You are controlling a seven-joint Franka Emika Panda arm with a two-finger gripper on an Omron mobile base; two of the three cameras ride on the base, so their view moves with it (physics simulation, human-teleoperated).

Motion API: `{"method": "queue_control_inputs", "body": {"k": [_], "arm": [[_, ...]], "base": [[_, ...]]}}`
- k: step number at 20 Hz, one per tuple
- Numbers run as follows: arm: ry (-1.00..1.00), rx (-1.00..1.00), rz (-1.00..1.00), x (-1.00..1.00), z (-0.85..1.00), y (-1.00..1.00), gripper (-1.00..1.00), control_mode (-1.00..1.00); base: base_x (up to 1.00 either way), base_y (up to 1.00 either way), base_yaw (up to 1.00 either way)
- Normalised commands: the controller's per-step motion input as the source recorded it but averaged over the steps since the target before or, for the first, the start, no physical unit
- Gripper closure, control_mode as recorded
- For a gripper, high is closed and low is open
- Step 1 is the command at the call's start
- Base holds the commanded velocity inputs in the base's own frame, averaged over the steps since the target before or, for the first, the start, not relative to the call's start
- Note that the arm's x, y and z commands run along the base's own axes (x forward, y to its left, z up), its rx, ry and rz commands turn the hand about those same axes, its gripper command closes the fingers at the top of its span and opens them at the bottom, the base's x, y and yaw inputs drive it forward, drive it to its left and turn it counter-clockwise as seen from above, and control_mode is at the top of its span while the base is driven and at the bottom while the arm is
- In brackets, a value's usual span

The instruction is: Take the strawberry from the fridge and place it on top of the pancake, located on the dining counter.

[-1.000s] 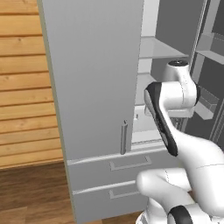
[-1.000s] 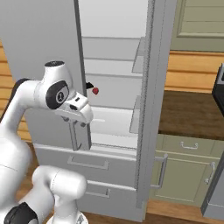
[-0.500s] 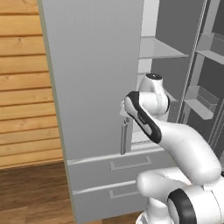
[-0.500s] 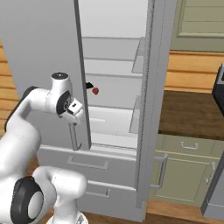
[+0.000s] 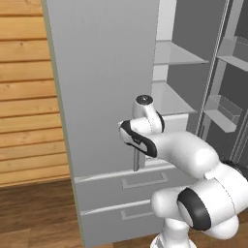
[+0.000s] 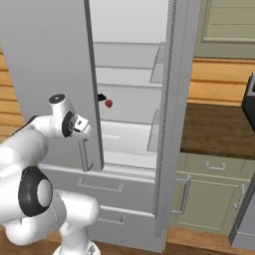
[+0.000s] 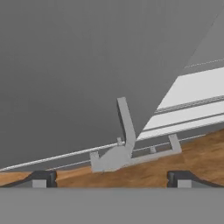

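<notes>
Rising from the lower right of the left base view, the white arm bends at its elbow and reaches toward the centre of the frame, its wrist against the front of the fridge beside the bar handle of the left door. That door fills the middle of the frame; to its right the fridge stands open, with clear shelves in the upper right.

In the right base view the arm comes up from the lower left and its wrist sits at centre left, just in front of the edge of the left door. The strawberry is a small red lump on a shelf inside the open fridge, slightly above and right of the wrist, well apart from it.

In the hand view the tool is spread wide with nothing between its two dark tips, which stand at the bottom left and bottom right. The door handle lies near the centre, tilted, against the grey door.
</notes>
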Motion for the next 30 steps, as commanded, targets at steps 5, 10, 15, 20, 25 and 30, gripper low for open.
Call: {"method": "queue_control_inputs", "body": {"k": [5, 10, 15, 20, 25, 30], "arm": [[0.02, -0.12, 0.00, 0.47, -0.43, -0.01, -1.00, -1.00], [0.00, -0.02, -0.01, 0.15, -0.34, -0.06, -1.00, -1.00], [0.00, 0.01, -0.02, 0.00, -0.19, 0.00, 1.00, -1.00], [0.00, 0.03, -0.08, -0.23, -0.18, 0.01, 1.00, -1.00], [0.00, 0.00, -0.15, -0.51, -0.22, 0.33, 1.00, -1.00], [0.00, 0.00, -0.22, -0.71, -0.32, 0.74, 1.00, -1.00]], "base": [[0.00, 0.00, 0.00], [0.00, 0.00, 0.00], [0.00, 0.00, 0.00], [0.00, 0.00, 0.00], [0.00, 0.00, 0.00], [0.00, 0.00, 0.00]]}}
